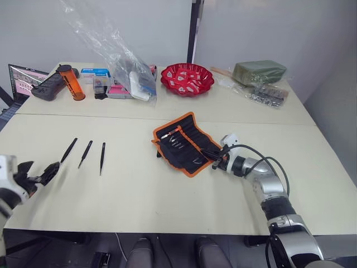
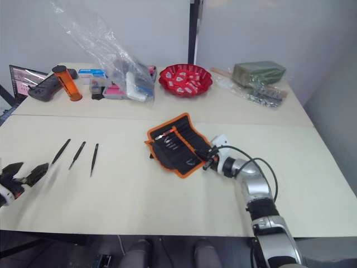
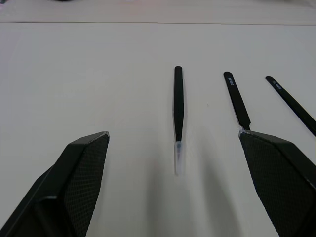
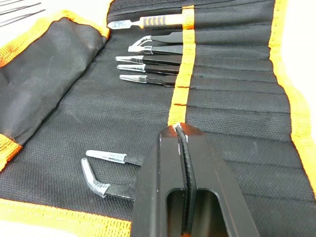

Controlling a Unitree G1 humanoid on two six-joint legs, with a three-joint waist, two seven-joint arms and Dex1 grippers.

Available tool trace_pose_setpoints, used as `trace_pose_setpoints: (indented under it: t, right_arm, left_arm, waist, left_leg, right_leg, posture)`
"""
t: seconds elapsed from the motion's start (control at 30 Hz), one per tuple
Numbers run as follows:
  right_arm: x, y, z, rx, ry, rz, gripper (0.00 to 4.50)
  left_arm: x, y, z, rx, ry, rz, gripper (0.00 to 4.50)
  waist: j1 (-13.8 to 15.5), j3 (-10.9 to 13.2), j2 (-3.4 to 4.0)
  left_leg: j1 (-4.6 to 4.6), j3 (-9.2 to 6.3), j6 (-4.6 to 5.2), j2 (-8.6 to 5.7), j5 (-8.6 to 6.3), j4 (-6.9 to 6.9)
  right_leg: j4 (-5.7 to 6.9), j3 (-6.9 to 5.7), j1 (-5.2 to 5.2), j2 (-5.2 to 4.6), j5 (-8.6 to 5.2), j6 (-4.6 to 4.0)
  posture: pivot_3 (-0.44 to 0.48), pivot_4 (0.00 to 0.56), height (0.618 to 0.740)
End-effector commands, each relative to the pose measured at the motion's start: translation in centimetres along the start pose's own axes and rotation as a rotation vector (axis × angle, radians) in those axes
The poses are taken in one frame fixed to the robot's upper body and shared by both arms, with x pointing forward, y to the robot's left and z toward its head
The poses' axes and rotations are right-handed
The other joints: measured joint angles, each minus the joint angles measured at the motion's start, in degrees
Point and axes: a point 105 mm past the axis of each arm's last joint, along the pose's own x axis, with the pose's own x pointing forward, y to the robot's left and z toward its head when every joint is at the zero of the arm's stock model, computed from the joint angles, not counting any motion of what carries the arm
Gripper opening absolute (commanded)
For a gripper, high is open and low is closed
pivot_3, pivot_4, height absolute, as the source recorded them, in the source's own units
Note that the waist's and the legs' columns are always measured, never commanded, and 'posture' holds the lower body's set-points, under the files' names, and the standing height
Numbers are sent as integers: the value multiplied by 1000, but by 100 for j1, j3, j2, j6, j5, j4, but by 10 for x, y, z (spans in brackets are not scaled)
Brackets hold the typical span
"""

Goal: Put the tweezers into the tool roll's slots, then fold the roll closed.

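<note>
Left eye view gives me the pale matte table (image 1: 139, 195) with the tool roll (image 1: 187, 142) lying unfolded near its middle: flat black woven fabric, orange binding round the edge, an orange stripe across the sewn slots. My right gripper (image 1: 216, 158) sits at the roll's near right edge. In the right wrist view its two black fingers are pressed together over the orange stripe, with nothing between them that I can make out. That view shows several slim tools already tucked in the slots, their tips in clear caps, plus an orange-handled tool (image 4: 158, 21) in the far slot.

Three tweezers (image 1: 85, 153) lie loose and side by side on the bare tabletop, well to the left of the roll: thin black tapering sticks. My left gripper (image 1: 38, 175) hovers just short of them, its textured fingers spread wide, empty.

A glossy red bowl (image 1: 187, 79) stands at the back
</note>
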Motion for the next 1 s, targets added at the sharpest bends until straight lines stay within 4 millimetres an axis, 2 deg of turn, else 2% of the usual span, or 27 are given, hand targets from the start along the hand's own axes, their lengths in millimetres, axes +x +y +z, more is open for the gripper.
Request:
trace_pose_setpoints:
  t: [0.03,0.3,0.47,0.6,0.77,0.87,1.0]
  right_arm:
    - [-7,-3,-8,19,29,-34,0]
    - [-12,-3,-7,21,25,-55,0]
    - [-12,-3,-5,18,23,-60,0]
    - [-12,-4,-4,15,21,-62,0]
    - [-9,-3,-2,14,16,-60,0]
    - [-7,-3,0,13,10,-59,0]
    - [-6,-3,1,12,6,-59,0]
  left_arm:
    - [20,12,5,17,24,14,4470]
    - [50,5,-1,37,57,-42,4470]
    - [56,1,-5,55,73,-52,2972]
    - [50,-1,-14,118,107,-81,1671]
    - [41,5,-16,111,100,-56,36]
    - [36,9,-19,88,85,-23,36]
    - [30,12,-13,67,35,8,36]
  waist:
    - [17,1,0]
    - [20,1,0]
    - [48,1,1]
    - [43,1,1]
    - [42,1,3]
    - [31,1,3]
    - [7,2,4]
  left_leg:
    - [1,-1,0,-1,0,-1]
    - [-9,-5,1,-1,1,-1]
    - [-8,-6,1,-1,1,1]
    - [-8,-6,1,-1,1,1]
    - [-5,-4,1,-1,1,0]
    - [-5,-4,1,-1,1,0]
    - [-5,-4,1,0,1,-1]
  right_leg:
    - [2,-1,0,0,-1,3]
    - [5,-3,-5,2,-1,10]
    - [7,-4,-3,2,-1,11]
    - [7,-3,-2,2,-2,11]
    - [7,-2,-1,1,-1,11]
    - [8,-2,-1,1,-1,11]
    - [9,-2,-3,1,-1,11]
  posture:
    - [0,150,740]
    - [0,150,740]
    - [0,150,740]
    - [0,150,740]
    - [0,150,740]
    - [0,150,740]
    - [0,150,740]
